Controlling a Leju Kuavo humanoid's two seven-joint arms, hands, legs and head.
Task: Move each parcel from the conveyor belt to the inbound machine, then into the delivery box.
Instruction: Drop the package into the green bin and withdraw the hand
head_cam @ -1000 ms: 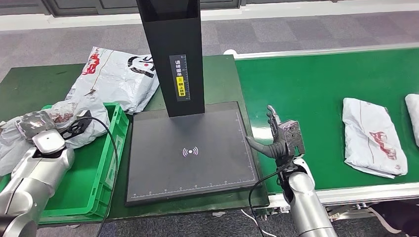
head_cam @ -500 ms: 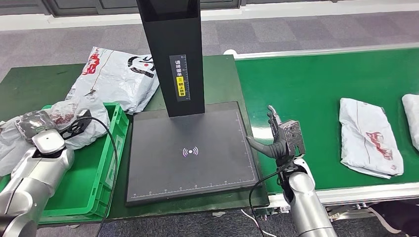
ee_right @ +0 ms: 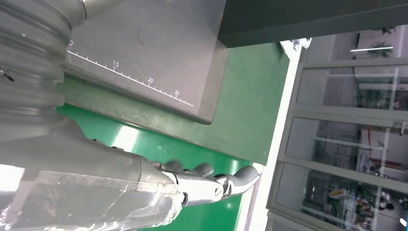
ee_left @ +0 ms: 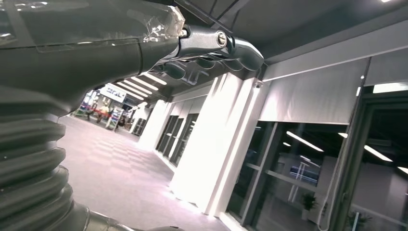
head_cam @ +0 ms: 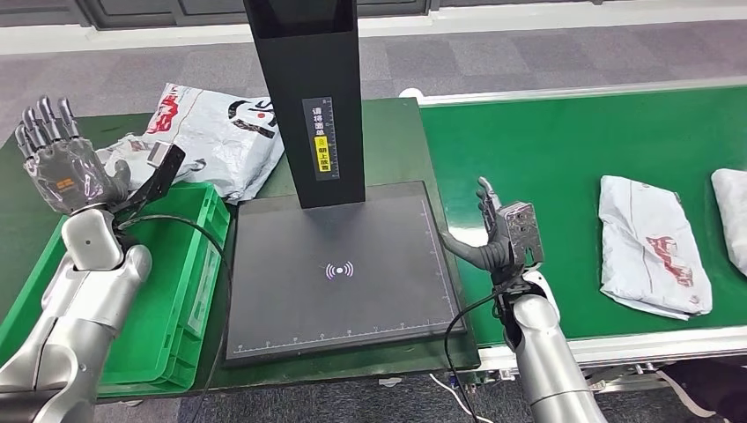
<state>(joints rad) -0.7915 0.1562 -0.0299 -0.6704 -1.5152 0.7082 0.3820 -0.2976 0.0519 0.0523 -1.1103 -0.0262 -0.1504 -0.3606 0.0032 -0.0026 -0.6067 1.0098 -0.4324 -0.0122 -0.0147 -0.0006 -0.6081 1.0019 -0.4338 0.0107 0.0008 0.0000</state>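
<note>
A white parcel [head_cam: 652,242] with red print lies on the green conveyor belt [head_cam: 564,150], to the right of my right hand. A second parcel [head_cam: 731,204] shows at the belt's right edge. My right hand [head_cam: 499,238] stands open, fingers up, between the belt and the black scanner plate [head_cam: 343,273] of the inbound machine; its fingers [ee_right: 211,184] hover over green. My left hand [head_cam: 60,166] is raised open and empty above the far left corner of the green delivery box [head_cam: 189,291]. A crumpled parcel [head_cam: 128,157] shows just behind it at the box's far rim.
The machine's black column [head_cam: 304,97] rises from the plate's far edge. A large white parcel [head_cam: 216,132] lies on the dark green table behind the box. A black cable [head_cam: 207,242] loops over the box's right wall. The belt's metal rail [head_cam: 634,345] runs along the front.
My left arm has swung up from the box and its hand now stands open with fingers up, no longer on the crumpled parcel. The belt parcels have drifted slightly left. My right hand barely moved.
</note>
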